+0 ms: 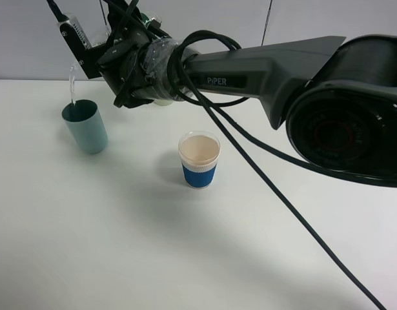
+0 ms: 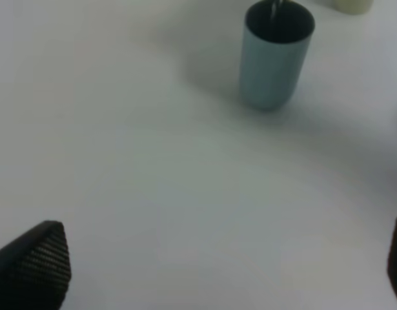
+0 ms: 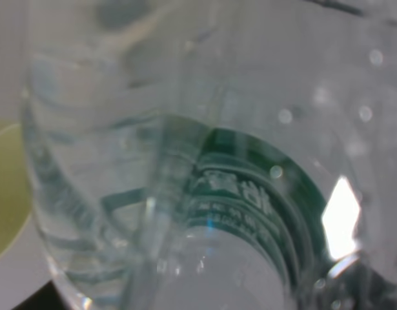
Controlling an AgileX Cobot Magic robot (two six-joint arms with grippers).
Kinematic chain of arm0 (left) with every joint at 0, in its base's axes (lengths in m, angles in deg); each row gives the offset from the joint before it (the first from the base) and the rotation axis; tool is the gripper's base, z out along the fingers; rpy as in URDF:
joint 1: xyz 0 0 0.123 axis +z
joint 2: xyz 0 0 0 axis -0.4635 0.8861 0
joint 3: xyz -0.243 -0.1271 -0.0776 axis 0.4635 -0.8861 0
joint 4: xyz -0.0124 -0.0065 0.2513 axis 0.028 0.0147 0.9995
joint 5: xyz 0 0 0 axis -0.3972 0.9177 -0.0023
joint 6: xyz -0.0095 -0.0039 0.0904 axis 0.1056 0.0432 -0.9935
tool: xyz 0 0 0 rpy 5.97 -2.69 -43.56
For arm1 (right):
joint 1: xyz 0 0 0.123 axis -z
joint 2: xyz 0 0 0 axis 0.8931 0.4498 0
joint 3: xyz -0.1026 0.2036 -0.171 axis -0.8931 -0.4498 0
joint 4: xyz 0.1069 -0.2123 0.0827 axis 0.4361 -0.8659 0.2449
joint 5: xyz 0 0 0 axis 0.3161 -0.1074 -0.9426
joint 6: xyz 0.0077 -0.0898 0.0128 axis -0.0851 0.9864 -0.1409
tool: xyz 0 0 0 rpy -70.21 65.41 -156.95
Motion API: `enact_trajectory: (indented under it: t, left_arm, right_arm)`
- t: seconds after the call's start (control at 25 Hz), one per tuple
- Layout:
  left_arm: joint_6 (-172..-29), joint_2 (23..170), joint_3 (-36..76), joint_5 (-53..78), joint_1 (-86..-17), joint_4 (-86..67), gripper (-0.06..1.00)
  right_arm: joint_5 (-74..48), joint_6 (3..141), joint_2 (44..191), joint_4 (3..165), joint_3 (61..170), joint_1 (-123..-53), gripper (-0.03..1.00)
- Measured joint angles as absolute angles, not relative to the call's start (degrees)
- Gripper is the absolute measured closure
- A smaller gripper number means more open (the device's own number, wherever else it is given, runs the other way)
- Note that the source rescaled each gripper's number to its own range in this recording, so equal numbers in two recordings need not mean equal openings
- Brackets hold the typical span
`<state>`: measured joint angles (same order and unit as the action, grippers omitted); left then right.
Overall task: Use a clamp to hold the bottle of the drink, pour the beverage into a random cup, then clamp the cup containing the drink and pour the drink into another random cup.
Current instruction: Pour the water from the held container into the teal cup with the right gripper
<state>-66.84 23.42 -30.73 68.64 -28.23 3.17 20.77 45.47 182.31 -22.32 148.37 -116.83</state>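
Right gripper (image 1: 88, 46) is clamped on the bottle (image 3: 237, 187), which is tipped above the teal cup (image 1: 86, 129). There's a thin clear streak (image 1: 73, 87) at its rim, probably liquid. Left gripper (image 2: 214, 268) hangs spread wide. Blue-sleeved paper cup (image 1: 199, 161) sits nearby on the plain white table (image 1: 121, 245), grey wall (image 1: 301, 19) behind.

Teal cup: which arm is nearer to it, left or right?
Right. The right fingers hold the bottle tipped just above the teal cup; the left fingers stand open, well back across the table from it.
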Motion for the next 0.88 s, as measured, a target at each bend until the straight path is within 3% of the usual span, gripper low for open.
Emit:
enact_trajectory:
  t: [0.88]
  left_arm:
    - [-66.8,23.4,-30.7,68.6,-28.2,3.2,-0.06]
  right_arm:
    - [20.8,49.4,182.3,-22.3,148.4,-116.8,0.97]
